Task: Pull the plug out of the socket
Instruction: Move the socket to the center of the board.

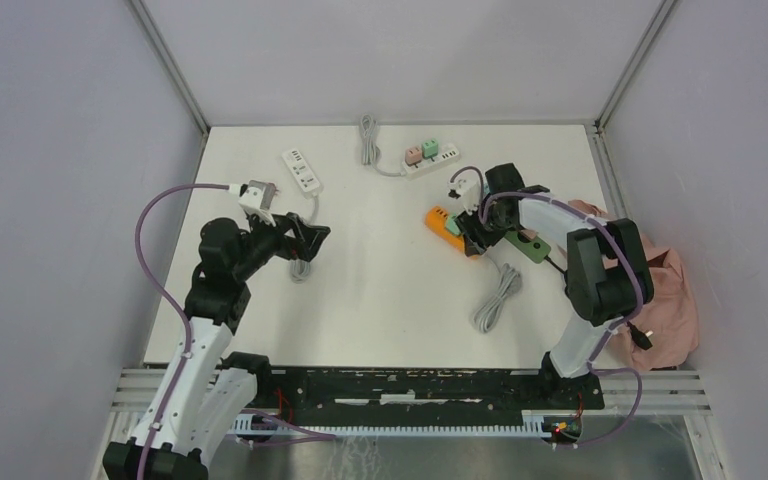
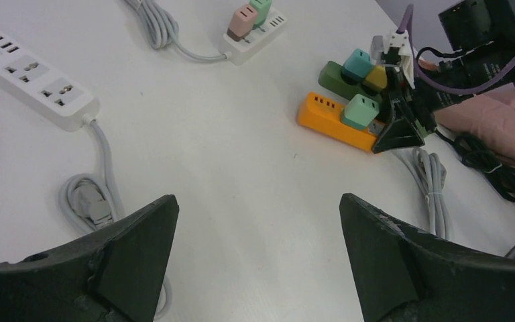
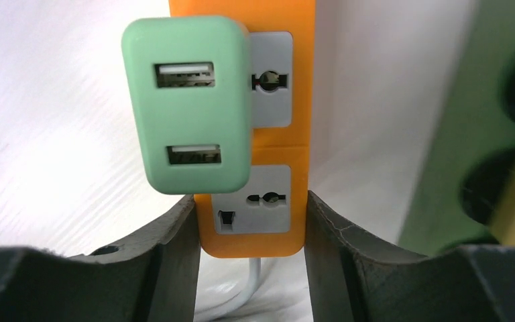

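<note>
Our left tool hangs spread wide above the table, holding nothing. Our right tool pinches the cord end of the orange power strip from both sides. Just beyond it, the green plug sits seated in that strip.

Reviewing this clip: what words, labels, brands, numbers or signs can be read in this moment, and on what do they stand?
No text can be read in any view.
orange power strip: its face shows only socket holes, no print.
green USB adapter: two ports, no lettering.
white power strip: any marking is too small to read.
</note>
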Motion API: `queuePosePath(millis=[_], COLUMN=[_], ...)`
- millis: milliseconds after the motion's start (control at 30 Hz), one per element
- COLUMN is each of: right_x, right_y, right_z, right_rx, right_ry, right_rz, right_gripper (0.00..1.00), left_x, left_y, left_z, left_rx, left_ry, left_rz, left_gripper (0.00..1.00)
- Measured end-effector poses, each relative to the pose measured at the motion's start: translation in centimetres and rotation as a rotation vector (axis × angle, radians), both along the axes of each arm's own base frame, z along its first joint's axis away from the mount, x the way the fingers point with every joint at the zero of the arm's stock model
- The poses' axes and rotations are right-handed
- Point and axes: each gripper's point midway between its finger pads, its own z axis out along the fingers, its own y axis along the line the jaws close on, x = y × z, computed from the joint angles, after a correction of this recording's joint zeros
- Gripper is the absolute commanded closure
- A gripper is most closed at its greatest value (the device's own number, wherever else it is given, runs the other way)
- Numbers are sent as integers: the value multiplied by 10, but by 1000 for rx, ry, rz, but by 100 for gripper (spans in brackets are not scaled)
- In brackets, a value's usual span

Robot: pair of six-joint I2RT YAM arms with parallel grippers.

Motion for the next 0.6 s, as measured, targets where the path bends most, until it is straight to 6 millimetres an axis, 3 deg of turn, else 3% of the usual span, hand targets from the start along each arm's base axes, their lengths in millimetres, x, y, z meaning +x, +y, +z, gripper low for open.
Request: queuePosePath(millis=[167, 333, 500, 600], right_x=[-41, -102, -148, -158], right_y=[33, 67, 74, 76], right_z=[10, 12, 7, 1], right_rx=[59, 87, 80, 37], right_ry=[33, 15, -18, -37], right_rz=[333, 766, 1074, 1183], right_gripper=[85, 80, 75, 71], left_x=[-6, -9, -10, -10], left_y=[-8, -11, -12, -12], left_z=[4, 7, 8, 8], left_rx=[-12, -16, -16, -16], left_ry=[-22, -30, -35, -34], left_rz=[-58, -82, -89, -90], left_gripper=[5, 5, 5, 5])
